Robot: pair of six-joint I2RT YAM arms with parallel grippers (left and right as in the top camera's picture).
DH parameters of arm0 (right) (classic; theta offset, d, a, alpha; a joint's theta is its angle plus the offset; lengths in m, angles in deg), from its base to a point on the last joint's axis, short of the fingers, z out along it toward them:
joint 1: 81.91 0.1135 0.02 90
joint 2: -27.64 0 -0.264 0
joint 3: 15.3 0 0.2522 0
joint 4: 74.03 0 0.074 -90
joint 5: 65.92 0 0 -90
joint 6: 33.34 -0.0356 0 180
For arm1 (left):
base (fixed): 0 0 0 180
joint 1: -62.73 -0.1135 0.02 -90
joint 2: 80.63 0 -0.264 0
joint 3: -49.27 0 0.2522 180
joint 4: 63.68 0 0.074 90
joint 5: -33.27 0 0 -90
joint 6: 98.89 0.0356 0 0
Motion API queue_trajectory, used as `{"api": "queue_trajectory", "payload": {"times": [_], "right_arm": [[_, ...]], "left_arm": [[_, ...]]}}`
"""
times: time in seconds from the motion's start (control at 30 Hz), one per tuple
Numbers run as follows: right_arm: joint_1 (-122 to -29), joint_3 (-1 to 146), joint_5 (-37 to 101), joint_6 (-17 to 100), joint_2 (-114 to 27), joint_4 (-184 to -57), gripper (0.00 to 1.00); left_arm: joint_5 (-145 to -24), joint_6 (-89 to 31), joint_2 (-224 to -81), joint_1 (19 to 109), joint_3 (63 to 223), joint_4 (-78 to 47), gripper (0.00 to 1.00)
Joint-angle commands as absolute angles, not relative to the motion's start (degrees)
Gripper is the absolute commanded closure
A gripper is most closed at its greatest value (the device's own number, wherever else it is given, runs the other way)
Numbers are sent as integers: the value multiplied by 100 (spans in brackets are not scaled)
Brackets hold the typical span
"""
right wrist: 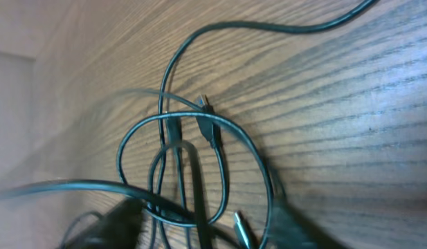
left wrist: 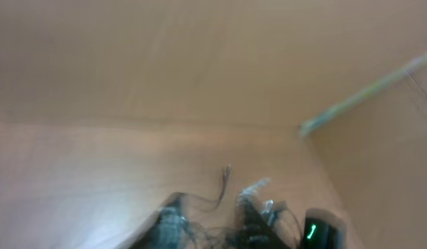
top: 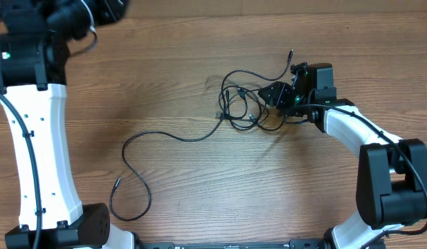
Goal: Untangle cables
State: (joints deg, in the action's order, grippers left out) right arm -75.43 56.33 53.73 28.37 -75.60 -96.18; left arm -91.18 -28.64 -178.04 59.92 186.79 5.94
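The cables are thin black cords on the wooden table. A knotted bundle point(top: 239, 104) lies right of centre. One long strand point(top: 165, 135) runs left from it to a plug end point(top: 117, 184). My right gripper point(top: 277, 93) hovers at the bundle's right edge. In the right wrist view it point(right wrist: 206, 232) stands open, its blurred fingers either side of overlapping loops, a dark plug point(right wrist: 210, 131) and a silver-tipped plug point(right wrist: 241, 227). My left gripper point(left wrist: 212, 221) is far off, up at the table's top left. Its blurred fingers stand a little apart, and the distant bundle point(left wrist: 225, 181) shows beyond them.
The left arm's white link point(top: 40, 152) runs down the left side of the table. The right arm's white link point(top: 351, 131) curves in from the lower right. The cables lie between the two arms.
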Motion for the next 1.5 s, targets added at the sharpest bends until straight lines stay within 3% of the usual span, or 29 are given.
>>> {"api": "queue_trajectory", "payload": {"times": [0.0, 0.17, 0.37, 0.5, 0.63, 0.67, 1.07, 1.47], "right_arm": [[-7567, 5744, 5602, 2839, -7446, -9585, 33], [-7654, 6236, 6791, 2837, -7311, -9860, 9], [-7652, 7097, 5788, 3138, -7221, -11224, 0], [-7652, 7108, 4042, 3090, -7237, -11849, 0], [-7652, 7106, 2960, 3094, -7239, -12542, 0], [-7652, 7106, 2850, 3094, -7239, -12643, 0], [-8168, 7084, 2890, 2852, -7376, -13200, 0], [-8068, 7080, 2938, 2786, -7429, -13340, 0]], "left_arm": [[-8581, -1977, -17989, 6281, 18653, 1285, 57], [-8563, -880, -18383, 6687, 18633, 2321, 36], [-8220, -469, -19021, 7236, 18600, 3396, 25], [-7580, -327, -19578, 7713, 18596, 3717, 26], [-7368, -165, -20149, 8128, 18596, 3639, 47], [-7365, -84, -20300, 8233, 18596, 3529, 48], [-7354, 301, -21517, 9048, 18596, 1868, 52], [-6388, 130, -22383, 9242, 18596, 1191, 53]]}}
